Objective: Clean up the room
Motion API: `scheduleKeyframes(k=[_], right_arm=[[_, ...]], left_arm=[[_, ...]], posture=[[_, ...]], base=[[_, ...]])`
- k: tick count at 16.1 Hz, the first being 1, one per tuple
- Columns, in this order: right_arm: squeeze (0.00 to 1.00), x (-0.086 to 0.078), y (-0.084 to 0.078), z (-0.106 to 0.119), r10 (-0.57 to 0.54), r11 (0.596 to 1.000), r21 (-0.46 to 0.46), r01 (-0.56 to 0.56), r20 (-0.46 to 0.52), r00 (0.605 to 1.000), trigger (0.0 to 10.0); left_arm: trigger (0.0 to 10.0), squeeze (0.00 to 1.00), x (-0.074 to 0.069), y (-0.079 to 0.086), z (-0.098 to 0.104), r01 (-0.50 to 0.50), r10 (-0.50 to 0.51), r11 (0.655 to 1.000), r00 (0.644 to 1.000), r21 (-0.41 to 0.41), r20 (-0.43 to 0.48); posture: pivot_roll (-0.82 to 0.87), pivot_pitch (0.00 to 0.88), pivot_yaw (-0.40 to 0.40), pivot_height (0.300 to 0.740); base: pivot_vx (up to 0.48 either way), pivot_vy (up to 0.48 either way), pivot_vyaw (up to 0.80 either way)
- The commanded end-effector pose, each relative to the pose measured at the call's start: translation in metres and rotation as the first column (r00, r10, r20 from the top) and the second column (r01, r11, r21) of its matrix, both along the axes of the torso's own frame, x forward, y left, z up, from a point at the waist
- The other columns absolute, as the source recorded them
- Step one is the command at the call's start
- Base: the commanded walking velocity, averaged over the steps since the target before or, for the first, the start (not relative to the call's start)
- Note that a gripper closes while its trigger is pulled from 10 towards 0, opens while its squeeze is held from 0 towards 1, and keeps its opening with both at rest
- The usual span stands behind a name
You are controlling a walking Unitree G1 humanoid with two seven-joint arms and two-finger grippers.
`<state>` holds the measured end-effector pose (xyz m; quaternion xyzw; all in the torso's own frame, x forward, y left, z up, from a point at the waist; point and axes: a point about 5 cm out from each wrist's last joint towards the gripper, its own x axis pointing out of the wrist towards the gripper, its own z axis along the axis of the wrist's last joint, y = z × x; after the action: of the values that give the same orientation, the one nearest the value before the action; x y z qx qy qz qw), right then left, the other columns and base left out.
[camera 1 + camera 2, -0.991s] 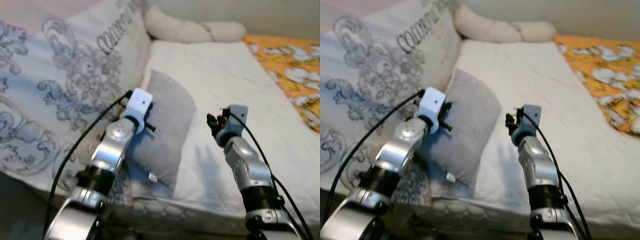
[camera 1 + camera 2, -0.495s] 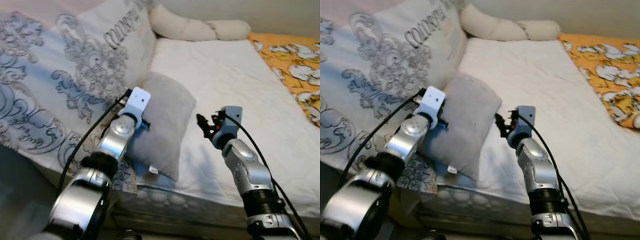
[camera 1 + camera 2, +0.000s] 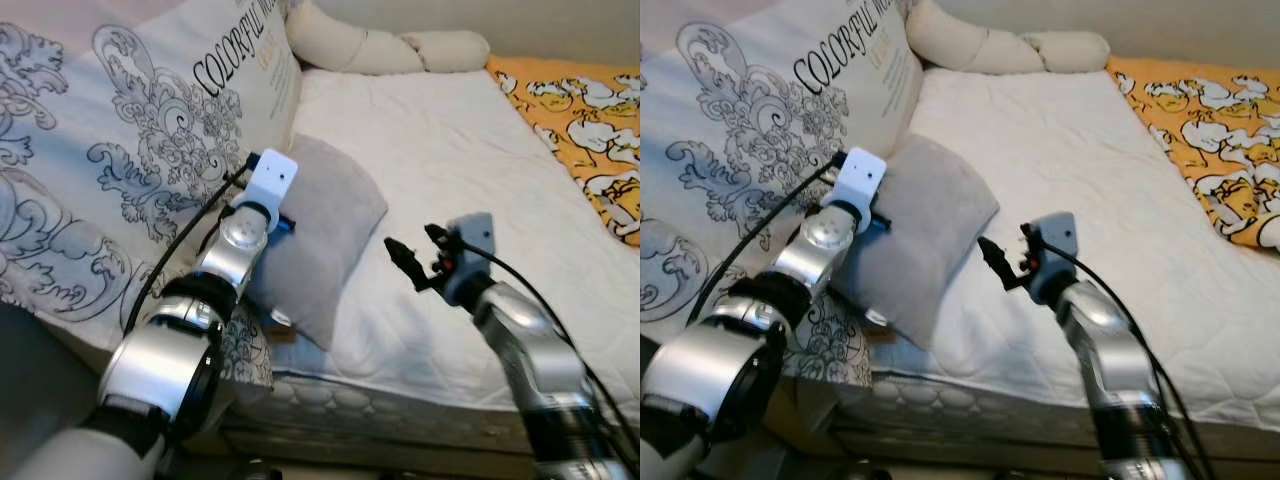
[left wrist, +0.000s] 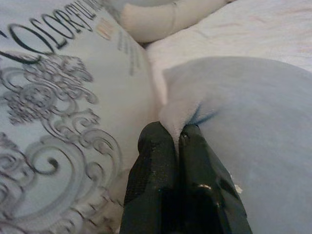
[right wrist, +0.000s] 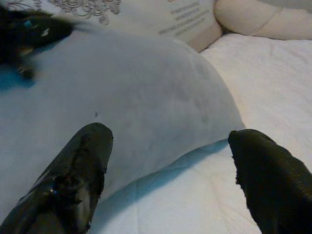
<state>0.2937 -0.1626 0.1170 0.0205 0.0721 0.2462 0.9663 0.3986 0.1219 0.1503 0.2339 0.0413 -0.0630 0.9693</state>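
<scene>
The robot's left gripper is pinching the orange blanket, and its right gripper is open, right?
Not quite. The left gripper is pinching the grey pillow, as the left wrist view shows. The right gripper is open, as you said.

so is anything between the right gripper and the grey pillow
Nothing visible. The right gripper is open, facing the grey pillow across bare white sheet. The left gripper is pinching the pillow's far edge.

The left end effector (image 4: 178, 146) covers part of the grey pillow's (image 3: 325, 230) edge — the duvet's (image 3: 120, 160) lettering is cut off by the frame; the orange blanket (image 3: 590, 110) runs off too.
</scene>
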Motion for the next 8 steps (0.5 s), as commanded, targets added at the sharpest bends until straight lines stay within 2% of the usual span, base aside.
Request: scheduleKeyframes(k=[1, 2, 3, 4, 8], right_arm=[[1.00, -0.004, 0.002, 0.008, 0.049, 0.999, 0.008, -0.049, 0.021, 0.999, 10.0], [1.00, -0.007, 0.001, 0.009, 0.076, 0.997, 0.012, -0.076, 0.022, 0.997, 10.0], [1.00, -0.015, -0.002, 0.012, 0.138, 0.990, -0.004, -0.138, 0.017, 0.990, 10.0], [1.00, -0.017, -0.005, 0.012, 0.154, 0.988, -0.022, -0.153, 0.009, 0.988, 10.0], [1.00, -0.023, -0.009, 0.014, 0.221, 0.973, -0.063, -0.222, -0.009, 0.975, 10.0]], left_arm=[[10.0, 0.00, 0.008, 0.002, 0.028, -0.024, 0.023, 1.000, 0.994, 0.004, 0.108], [10.0, 0.00, 0.010, 0.005, 0.033, -0.044, 0.043, 0.999, 0.991, 0.007, 0.128], [10.0, 0.00, 0.014, 0.012, 0.047, -0.091, 0.091, 0.996, 0.980, -0.007, 0.175], [10.0, 0.00, 0.015, 0.013, 0.049, -0.101, 0.101, 0.995, 0.979, -0.008, 0.179], [10.0, 0.00, 0.010, 0.021, 0.032, -0.202, 0.182, 0.975, 0.965, 0.091, 0.187]], posture=[[-0.10, 0.000, 0.039, 0.740], [-0.11, 0.000, 0.038, 0.740], [-0.11, 0.000, 0.035, 0.740], [-0.11, 0.000, 0.035, 0.740], [-0.11, 0.000, 0.030, 0.740]], base=[[0.000, 0.000, 0.00], [0.000, 0.000, 0.00], [0.000, 0.000, 0.00], [0.000, 0.000, 0.00], [0.000, 0.000, 0.00]])
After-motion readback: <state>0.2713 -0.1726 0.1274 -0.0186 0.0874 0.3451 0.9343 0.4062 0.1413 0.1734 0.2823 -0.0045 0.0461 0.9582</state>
